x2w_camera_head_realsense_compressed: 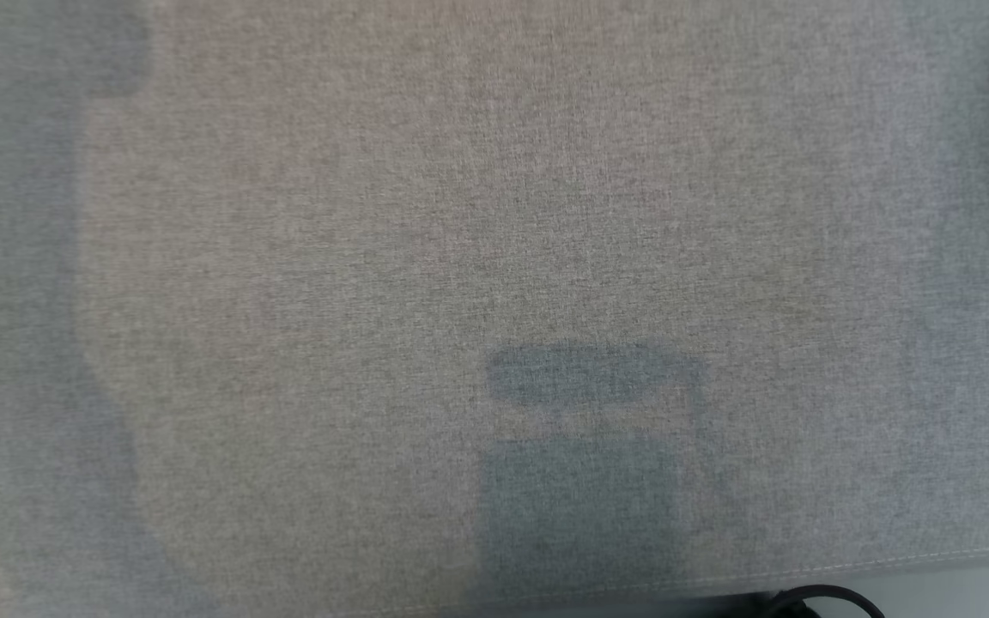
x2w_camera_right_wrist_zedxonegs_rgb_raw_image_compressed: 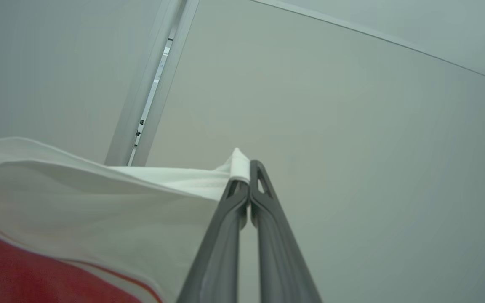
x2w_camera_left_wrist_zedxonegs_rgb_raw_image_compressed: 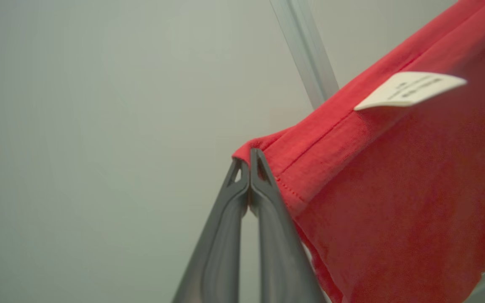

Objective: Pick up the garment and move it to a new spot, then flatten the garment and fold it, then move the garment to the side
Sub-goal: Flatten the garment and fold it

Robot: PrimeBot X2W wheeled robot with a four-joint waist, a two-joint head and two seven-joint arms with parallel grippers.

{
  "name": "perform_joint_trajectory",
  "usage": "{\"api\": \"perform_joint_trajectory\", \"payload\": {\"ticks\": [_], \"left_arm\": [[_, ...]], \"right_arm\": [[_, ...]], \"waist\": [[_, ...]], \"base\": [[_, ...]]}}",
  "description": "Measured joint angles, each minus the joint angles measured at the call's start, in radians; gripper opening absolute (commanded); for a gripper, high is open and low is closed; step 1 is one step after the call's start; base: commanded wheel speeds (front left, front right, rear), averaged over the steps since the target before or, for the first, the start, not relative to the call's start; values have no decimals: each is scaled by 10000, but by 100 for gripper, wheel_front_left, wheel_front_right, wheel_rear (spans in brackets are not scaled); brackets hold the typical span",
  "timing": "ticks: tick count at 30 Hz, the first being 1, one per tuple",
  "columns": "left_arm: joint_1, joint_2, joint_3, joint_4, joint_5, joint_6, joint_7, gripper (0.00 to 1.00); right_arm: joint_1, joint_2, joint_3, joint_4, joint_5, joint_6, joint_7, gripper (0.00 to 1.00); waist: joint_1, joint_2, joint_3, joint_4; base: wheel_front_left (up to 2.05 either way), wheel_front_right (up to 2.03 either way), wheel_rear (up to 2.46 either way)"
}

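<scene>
Well, both my arms point their fingers at pale wall panels. My left claw (x2w_camera_left_wrist_zedxonegs_rgb_raw_image_compressed: 249,158) is clamped on the garment's (x2w_camera_left_wrist_zedxonegs_rgb_raw_image_compressed: 394,189) red hem corner, near its white label (x2w_camera_left_wrist_zedxonegs_rgb_raw_image_compressed: 411,89). My right claw (x2w_camera_right_wrist_zedxonegs_rgb_raw_image_compressed: 249,168) pinches its white edge, and the cloth spans between them.
</scene>
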Motion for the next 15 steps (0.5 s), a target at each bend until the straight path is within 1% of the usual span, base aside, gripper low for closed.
{"api": "perform_joint_trajectory", "payload": {"ticks": [3, 5, 6, 7, 11, 15], "left_arm": [[983, -31, -61, 205, -353, -17, -29, 0], [1926, -153, -48, 226, -671, -23, -29, 0], [2452, -272, 115, 217, -813, -25, -29, 0], [2969, -368, 267, 213, -966, -25, -29, 0], [5183, -846, 1026, -104, -1218, -25, -29, 0], [7240, -1340, 1593, -215, -1266, -25, -42, 0]], "right_arm": [[1212, 54, 303, 174, 752, 0, -128, 0], [2256, 31, 619, 115, 1335, 0, -188, 0], [2820, 27, 640, -12, 1708, 0, -192, 0], [3378, 12, 715, -201, 2096, 0, -201, 0], [5987, -119, 926, -1680, 3354, 0, -236, 0], [8779, -132, 1093, -2514, 4033, 0, -234, 0]], "waist": [[1, 0, 409, -113], [1, 0, 625, -212], [1, 0, 718, -268], [0, 0, 783, -333], [0, 0, 808, -554], [-1, 0, 466, -682]], "base": [[0, 0, 0], [0, 0, 0], [0, 0, 0], [0, 0, 0], [0, 0, 0], [0, 0, 0]]}}
